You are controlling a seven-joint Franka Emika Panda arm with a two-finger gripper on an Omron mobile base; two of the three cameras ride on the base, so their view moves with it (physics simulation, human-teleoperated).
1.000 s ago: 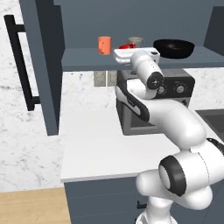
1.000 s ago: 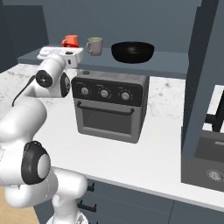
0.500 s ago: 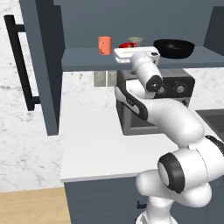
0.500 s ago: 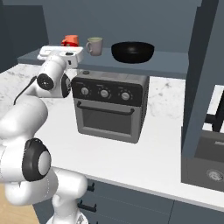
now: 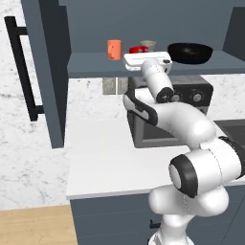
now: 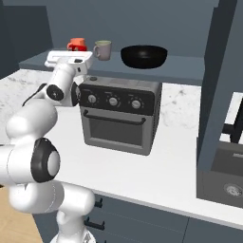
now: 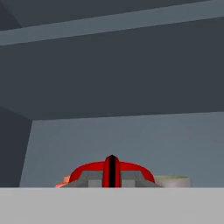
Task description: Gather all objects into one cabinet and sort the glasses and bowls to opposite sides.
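Hand view is showing the two tips of the claw at the handle of the red cup, but I am not seeing them pinch this handle yet. The red cup is lying directly at the claw, with nothing between them. In the right base view the claw is reaching onto the shelf of the open cabinet, and the red cup is showing just behind the white hand.

For doing this step well, I think the arm is needing to lift the cup only a little, so that it is not scraping the shelf, and to keep it upright. The move should be slow, because a thin handle may be slipping out of the tips. The cup should be going to the side of the other cups, away from the bowl.

Going outward from the claw, the beige cup is standing just beside the red one, on the side nearer to the bowl. The orange cup is standing near on the other side, toward the open door with its black handle. The bowl is sitting well apart from the claw, at the far end of the shelf. Below the shelf, the oven is standing on the counter.
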